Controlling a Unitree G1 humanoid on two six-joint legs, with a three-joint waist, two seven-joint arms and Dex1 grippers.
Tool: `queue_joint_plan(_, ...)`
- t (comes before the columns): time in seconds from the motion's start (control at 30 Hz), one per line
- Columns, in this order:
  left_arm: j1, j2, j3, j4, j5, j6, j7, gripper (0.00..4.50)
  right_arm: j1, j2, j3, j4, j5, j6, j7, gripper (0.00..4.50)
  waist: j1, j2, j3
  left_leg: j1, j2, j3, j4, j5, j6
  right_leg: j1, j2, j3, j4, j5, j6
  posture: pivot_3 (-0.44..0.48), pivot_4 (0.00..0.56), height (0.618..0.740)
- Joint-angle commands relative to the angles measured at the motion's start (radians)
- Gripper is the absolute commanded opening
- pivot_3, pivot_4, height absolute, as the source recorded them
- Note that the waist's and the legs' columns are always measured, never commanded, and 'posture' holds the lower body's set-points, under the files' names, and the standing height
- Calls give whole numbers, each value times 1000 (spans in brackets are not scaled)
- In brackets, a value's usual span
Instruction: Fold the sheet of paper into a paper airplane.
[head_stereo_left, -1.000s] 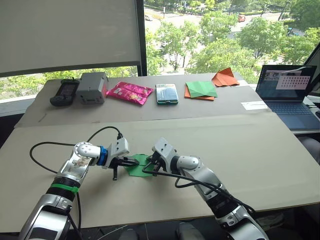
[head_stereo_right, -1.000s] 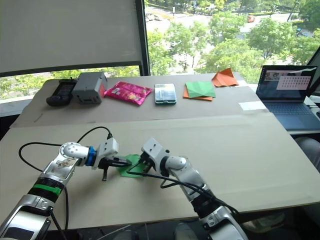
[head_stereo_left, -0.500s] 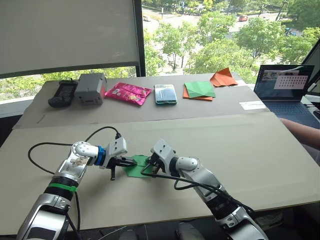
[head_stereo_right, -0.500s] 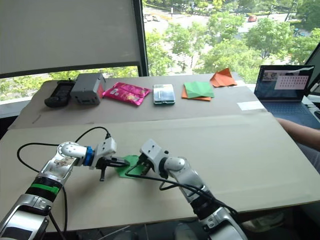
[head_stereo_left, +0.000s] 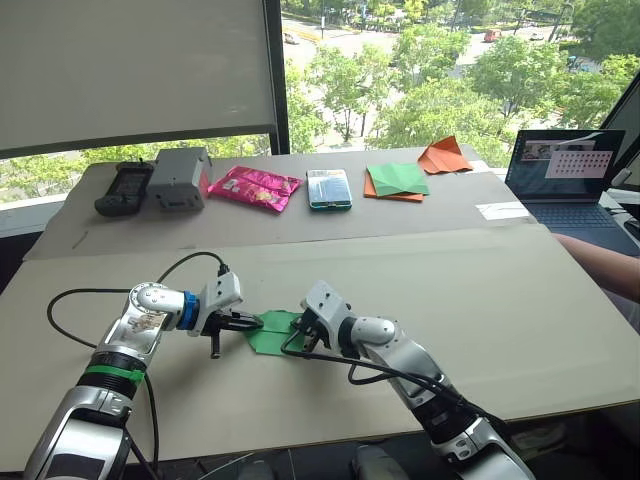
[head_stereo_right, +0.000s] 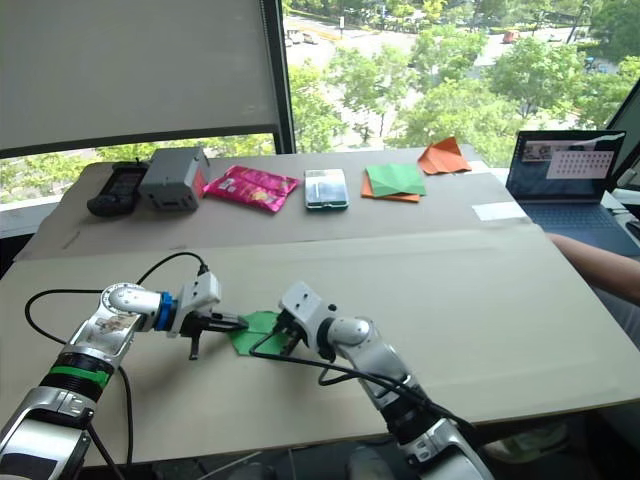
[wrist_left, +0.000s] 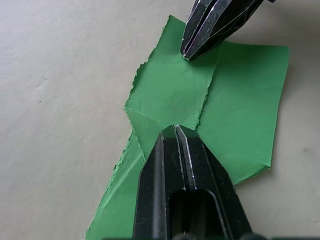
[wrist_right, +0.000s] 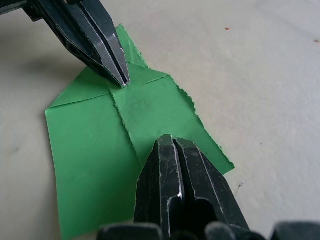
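The sheet of paper (head_stereo_left: 277, 333) is bright green and lies flat on the beige table near its front, partly folded, with ragged flap edges meeting along the middle and a pointed left end. My left gripper (head_stereo_left: 256, 322) is shut, its tips resting on the sheet's left part where the flaps meet (wrist_left: 175, 131). My right gripper (head_stereo_left: 300, 336) is also shut, and its tips press the sheet's right part (wrist_right: 170, 141). The two grippers face each other across the paper (wrist_left: 240, 100), a short gap apart.
Along the back board lie a black device (head_stereo_left: 122, 185), a grey box (head_stereo_left: 180, 175), a pink packet (head_stereo_left: 255, 187), a teal case (head_stereo_left: 329, 187), a green-and-orange paper stack (head_stereo_left: 398, 180) and an orange pointed paper shape (head_stereo_left: 447, 155). A laptop (head_stereo_left: 565, 175) and a person's arm (head_stereo_left: 600, 255) are at right.
My left arm has drawn back a little to the left, and the paper's left end looks much the same as before. The right gripper stays on the sheet.
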Motion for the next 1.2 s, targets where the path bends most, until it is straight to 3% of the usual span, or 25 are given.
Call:
queue_joint_plan(0.03, 37, 38, -10, 68, 49, 9, 17, 0, 24, -11, 25, 29, -8, 53, 6, 49, -4, 1, 0, 0, 0, 0, 0, 0, 0, 0, 0, 0, 0, 0, 0, 0, 150, 740)
queue_joint_plan(0.6, 49, 49, 30, 104, 27, -34, 27, 0, 17, -10, 22, 36, -10, 45, 6, 49, -7, 2, -1, 0, 0, 0, 0, 0, 0, 0, 0, 0, 0, 0, 0, 0, 150, 740)
queue_joint_plan(0.77, 70, 49, 152, -34, -114, 63, 32, 0, 26, -11, -14, -56, 25, -28, 22, 49, -9, 0, 2, -1, 0, 0, 0, 0, 0, -1, 0, 0, 0, 0, 0, 0, 150, 740)
queue_joint_plan(1.0, 269, 102, 321, -385, -319, 333, 73, 0, 68, -64, -81, -269, 97, -38, 58, 49, -7, -2, 9, -8, 0, -1, -3, 0, 0, -2, 0, 0, -3, 4, 6, 0, 150, 740)
queue_joint_plan(1.1, 340, 97, 372, -460, -371, 407, 114, 0, 85, -85, -109, -331, 128, -8, 67, 49, -5, -2, 14, -3, 1, -1, -6, 0, 0, -2, -1, 0, -6, 0, 0, 0, 150, 740)
queue_joint_plan(1.2, 383, 88, 385, -501, -381, 422, 149, 0, 104, -96, -145, -341, 161, 21, 64, 947, 0, -3, 17, -3, 1, -1, -7, 0, -1, -2, -1, 0, -6, 0, 0, 0, 150, 740)
